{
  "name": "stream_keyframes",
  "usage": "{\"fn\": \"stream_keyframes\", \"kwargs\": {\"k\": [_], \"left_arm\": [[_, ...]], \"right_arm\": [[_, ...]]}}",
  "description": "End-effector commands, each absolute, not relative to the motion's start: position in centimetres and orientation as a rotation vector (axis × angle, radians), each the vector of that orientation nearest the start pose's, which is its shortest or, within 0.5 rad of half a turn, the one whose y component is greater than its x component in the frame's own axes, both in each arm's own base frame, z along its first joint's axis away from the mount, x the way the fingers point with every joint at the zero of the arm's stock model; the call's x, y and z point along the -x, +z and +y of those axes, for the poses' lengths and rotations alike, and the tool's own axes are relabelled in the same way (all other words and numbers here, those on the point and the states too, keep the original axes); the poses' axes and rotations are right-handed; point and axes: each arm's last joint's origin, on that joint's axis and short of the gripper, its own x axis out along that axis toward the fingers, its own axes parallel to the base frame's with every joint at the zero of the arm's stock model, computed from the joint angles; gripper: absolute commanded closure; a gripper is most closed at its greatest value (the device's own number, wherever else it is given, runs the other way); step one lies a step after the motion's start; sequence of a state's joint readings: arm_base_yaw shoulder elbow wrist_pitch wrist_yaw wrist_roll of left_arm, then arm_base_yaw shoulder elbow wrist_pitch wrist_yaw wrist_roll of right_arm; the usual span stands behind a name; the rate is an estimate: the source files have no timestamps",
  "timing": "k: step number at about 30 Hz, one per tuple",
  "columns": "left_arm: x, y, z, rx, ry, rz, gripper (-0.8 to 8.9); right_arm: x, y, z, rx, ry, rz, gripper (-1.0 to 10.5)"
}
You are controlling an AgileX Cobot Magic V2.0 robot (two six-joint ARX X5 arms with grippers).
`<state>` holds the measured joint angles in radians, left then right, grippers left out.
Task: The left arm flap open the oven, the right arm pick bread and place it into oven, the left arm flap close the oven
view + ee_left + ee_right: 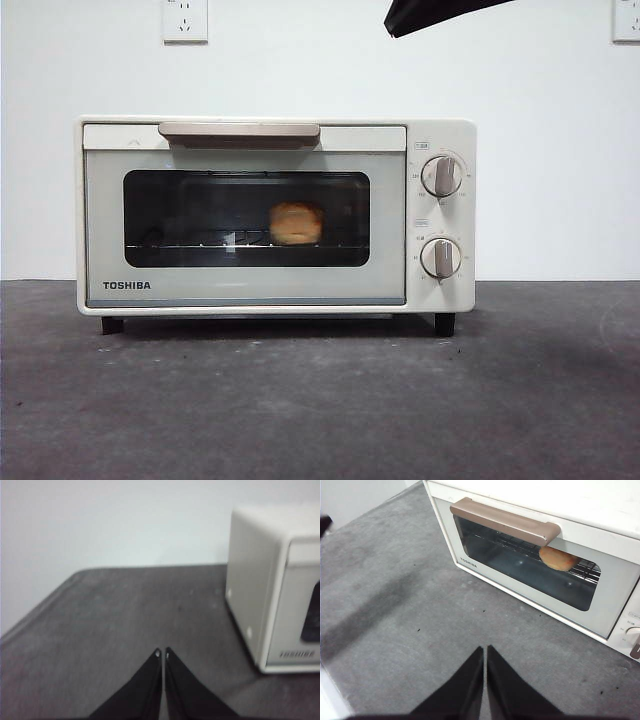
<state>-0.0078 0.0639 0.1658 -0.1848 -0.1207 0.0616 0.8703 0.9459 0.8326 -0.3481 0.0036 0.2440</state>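
The bread (296, 223) lies on the rack inside the closed oven (440, 290).

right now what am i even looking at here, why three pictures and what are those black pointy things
This is a two-armed robot at a table, filmed by three cameras at one moment. The front view looks level across the dark grey table at a cream TOSHIBA toaster oven. Its door is closed, and through the glass you can see the bread sitting on the wire rack inside.

The other two pictures come from cameras mounted on the robot's wrists. The black wedges are the robot's "hands": the left gripper is in front of the oven, off to its left, and the right gripper is above the table in front of the oven door. Both have their jaws closed together and hold nothing. The black tip at the top of the front view is part of the right gripper.
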Motion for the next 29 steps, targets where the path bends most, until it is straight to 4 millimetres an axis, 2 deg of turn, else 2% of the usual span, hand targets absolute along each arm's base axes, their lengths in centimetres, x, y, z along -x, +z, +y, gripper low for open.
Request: {"fn": "stream_keyframes", "kwargs": {"k": [1, 12, 29], "left_arm": [[-9.1, 18.8, 0.3, -0.074, 0.123, 0.102, 7.94], [-9.3, 15.4, 0.3, -0.082, 0.120, 0.220, 7.94], [-9.3, 15.2, 0.3, -0.074, 0.120, 0.223, 7.94]], "right_arm": [[-13.0, 30.8, 15.7, -0.035, 0.796, 0.524, 9.4], [-13.0, 30.8, 15.7, -0.035, 0.796, 0.524, 9.4], [-13.0, 30.8, 15.7, -0.035, 0.796, 0.524, 9.4]]}}
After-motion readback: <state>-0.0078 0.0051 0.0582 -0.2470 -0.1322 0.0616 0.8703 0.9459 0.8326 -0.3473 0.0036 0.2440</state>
